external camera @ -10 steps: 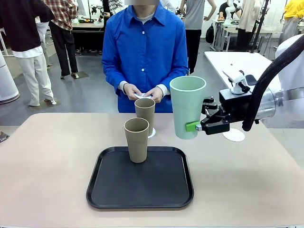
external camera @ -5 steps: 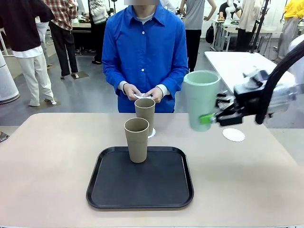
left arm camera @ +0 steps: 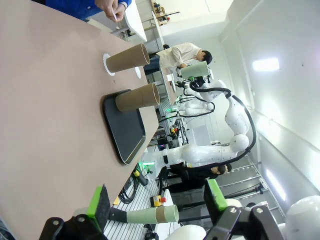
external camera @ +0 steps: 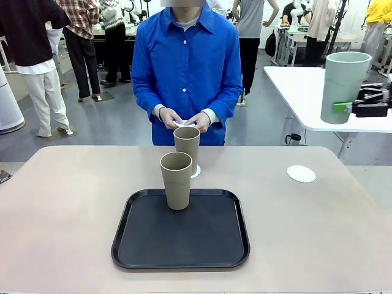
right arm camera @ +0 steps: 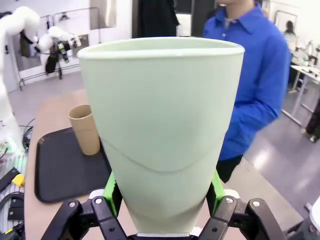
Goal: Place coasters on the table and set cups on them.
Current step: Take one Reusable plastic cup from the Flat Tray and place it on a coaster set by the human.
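- mint cup (external camera: 345, 86): matt, smooth, plastic-like.
- tan cup (external camera: 176, 179) on the tray (external camera: 184, 242) and second tan cup (external camera: 187, 147) at its 12 o'clock: same matt finish.
- tray: black, smooth, faint sheen.
- table (external camera: 61, 208): beige, smooth, matt.
- coaster (external camera: 301, 174), 3 o'clock: white lacy paper.
- shirt (external camera: 187, 67): blue cloth.

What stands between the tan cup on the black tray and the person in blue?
In the front view, the other tan cup stands there, on a coaster just beyond the tray.
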